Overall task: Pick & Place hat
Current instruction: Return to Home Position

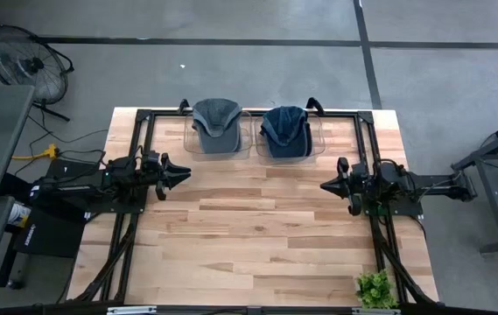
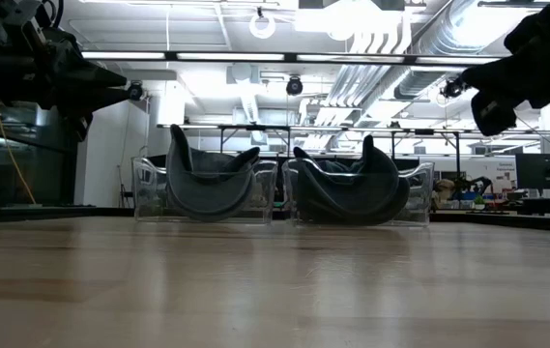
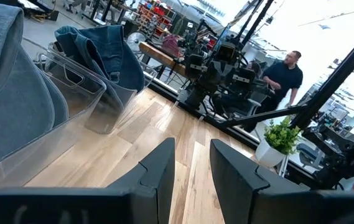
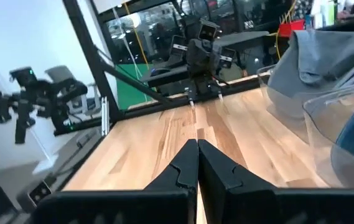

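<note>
- Big wooden tabletop (image 1: 257, 227), with one dark arm at each side edge.
- Left arm at the left edge and right arm at the right edge, both pulled back, well apart from the bins. Could bump into each other by reaching into the middle at the same time, because of pointing straight at each other.
- Two clear bins side by side at the far edge: left bin (image 1: 188, 140) and right bin (image 1: 317, 140). Could slide or tip from a wide arm swing toward that edge.
- Gray cap (image 1: 216, 122) inside the left bin, dark blue cap (image 1: 285, 129) inside the right bin. Poke up over the bin walls in the low view, so easy to snag and pull back out with a low pass. Looks like a finished sorting job, with only the going-home move left.
- Left claw (image 1: 182, 173), released: a gap between the two fingers, nothing inside.
- Right claw (image 1: 324, 185), clenched: fingers pressed together, grasping nothing.
- Small green plant (image 1: 374, 289) at the near right corner, near the right arm's base. Could get knocked over by a backward swing of that arm.
</note>
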Robot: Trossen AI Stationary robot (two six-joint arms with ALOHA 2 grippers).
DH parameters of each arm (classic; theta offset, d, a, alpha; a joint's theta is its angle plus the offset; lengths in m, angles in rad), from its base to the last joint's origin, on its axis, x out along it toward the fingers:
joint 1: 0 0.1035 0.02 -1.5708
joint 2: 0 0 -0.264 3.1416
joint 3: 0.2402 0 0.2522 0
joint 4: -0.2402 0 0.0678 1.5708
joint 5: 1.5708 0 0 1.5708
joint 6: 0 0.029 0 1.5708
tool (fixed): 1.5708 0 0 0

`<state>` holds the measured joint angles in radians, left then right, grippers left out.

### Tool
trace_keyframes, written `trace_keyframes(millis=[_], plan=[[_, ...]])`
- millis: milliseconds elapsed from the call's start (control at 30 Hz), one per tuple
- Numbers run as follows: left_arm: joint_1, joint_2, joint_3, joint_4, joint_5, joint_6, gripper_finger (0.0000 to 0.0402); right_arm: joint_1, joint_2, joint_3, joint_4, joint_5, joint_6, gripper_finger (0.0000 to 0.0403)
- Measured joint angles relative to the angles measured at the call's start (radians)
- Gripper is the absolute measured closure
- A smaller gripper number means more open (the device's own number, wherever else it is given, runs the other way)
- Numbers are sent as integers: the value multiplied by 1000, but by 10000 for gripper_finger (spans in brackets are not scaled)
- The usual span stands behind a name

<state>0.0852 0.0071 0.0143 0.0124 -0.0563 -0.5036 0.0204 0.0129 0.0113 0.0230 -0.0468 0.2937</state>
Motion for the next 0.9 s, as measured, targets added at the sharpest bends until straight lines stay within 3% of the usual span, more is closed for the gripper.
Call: trace_keyframes(millis=[467, 900], plan=[[0, 0, 0, 0, 0, 0, 302, 0, 1, 1, -3, 108, -57, 402], [0, 0, 0, 0, 0, 0, 302, 0, 1, 1, -2, 104, -60, 398]])
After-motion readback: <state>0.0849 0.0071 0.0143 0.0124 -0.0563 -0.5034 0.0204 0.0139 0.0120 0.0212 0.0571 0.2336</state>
